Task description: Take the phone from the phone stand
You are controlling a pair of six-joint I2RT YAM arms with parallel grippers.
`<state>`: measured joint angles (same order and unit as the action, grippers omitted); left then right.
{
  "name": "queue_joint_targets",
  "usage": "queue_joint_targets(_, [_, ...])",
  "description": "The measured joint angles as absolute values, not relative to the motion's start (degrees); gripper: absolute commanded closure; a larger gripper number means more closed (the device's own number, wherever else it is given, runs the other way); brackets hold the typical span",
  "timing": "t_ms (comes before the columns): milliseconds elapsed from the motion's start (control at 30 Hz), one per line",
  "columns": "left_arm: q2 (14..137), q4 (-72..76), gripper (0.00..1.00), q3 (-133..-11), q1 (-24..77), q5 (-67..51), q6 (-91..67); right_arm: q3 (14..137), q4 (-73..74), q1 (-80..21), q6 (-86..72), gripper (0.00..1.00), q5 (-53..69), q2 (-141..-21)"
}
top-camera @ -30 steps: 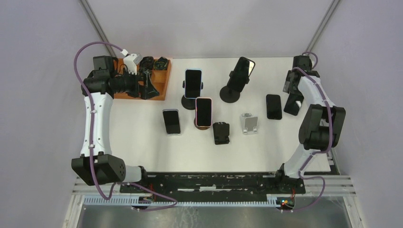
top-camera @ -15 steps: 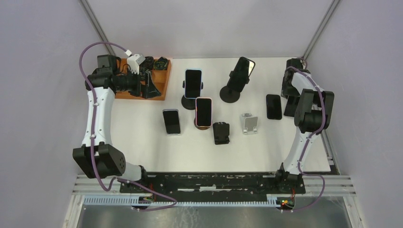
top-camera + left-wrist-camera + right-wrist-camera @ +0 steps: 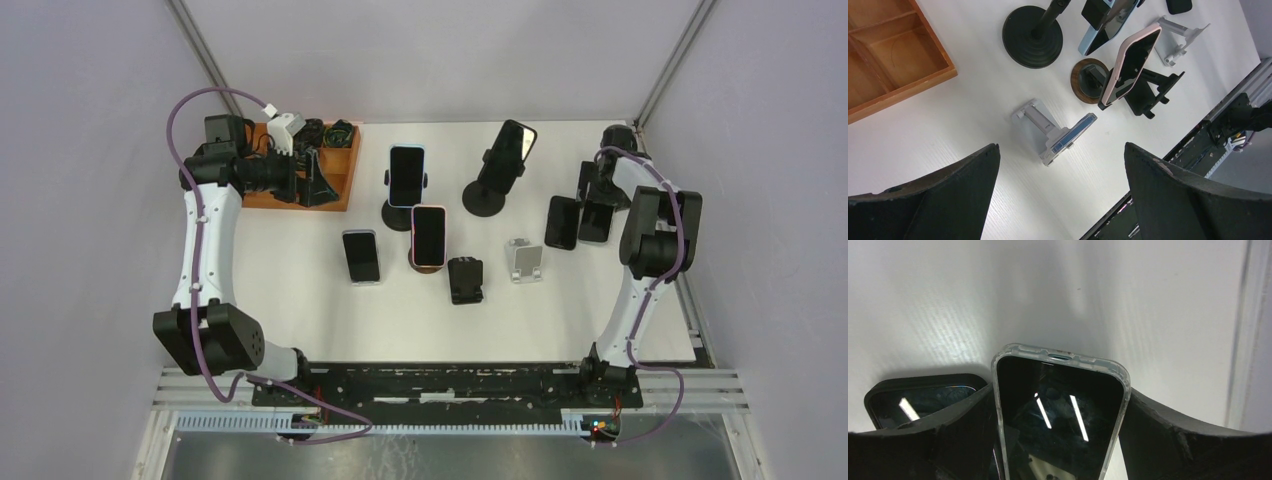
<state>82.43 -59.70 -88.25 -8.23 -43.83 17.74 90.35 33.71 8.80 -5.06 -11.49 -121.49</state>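
Note:
My right gripper (image 3: 596,218) is shut on a dark phone in a clear case (image 3: 1060,410), held low over the right side of the table (image 3: 300,300). Its fingers (image 3: 1158,430) press both long edges of the phone. A black phone (image 3: 561,222) lies just left of it, also in the right wrist view (image 3: 918,395). Three phones rest on stands: a blue-cased one (image 3: 405,172), a pink one (image 3: 428,235) and one on a tall black stand (image 3: 513,140). My left gripper (image 3: 312,186) is open and empty by the wooden tray (image 3: 345,170).
A phone on a white stand (image 3: 360,256) sits left of centre, also in the left wrist view (image 3: 1068,137). An empty black stand (image 3: 465,280) and an empty white stand (image 3: 524,260) sit near the middle. The table's right edge rail (image 3: 1243,340) is close to the held phone.
My right gripper has swung left with the clear-cased phone, and the black phone beside it has shifted left and tilted. My left arm shifted slightly by the tray.

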Motion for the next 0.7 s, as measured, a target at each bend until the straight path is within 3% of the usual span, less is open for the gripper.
queue_joint_targets(200, [82.4,-59.6,0.00,-88.2,-8.2,-43.7,17.7,84.1,28.4,8.7,-10.0,0.88,-4.4,-118.6])
queue_joint_targets(267, [82.4,-59.6,0.00,-88.2,-8.2,-43.6,17.7,83.7,27.7,8.1,-10.7,0.78,-4.1,-118.4])
queue_joint_targets(300, [82.3,-59.5,0.00,-88.2,-8.2,-43.6,17.7,83.3,27.0,7.0,-10.9,0.65,-4.3,-118.3])
queue_joint_targets(467, [82.2,-59.5,0.00,-88.2,-8.2,-43.6,17.7,83.1,26.6,6.3,-10.7,0.44,-4.3,-118.1])
queue_joint_targets(567, [81.9,-59.5,0.00,-88.2,-8.2,-43.6,17.7,83.2,26.6,6.2,-10.2,0.23,-4.0,-118.1])
queue_joint_targets(700, [81.7,-59.5,0.00,-88.2,-8.2,-43.6,17.7,83.2,26.7,6.1,-9.0,0.17,-3.0,-118.0])
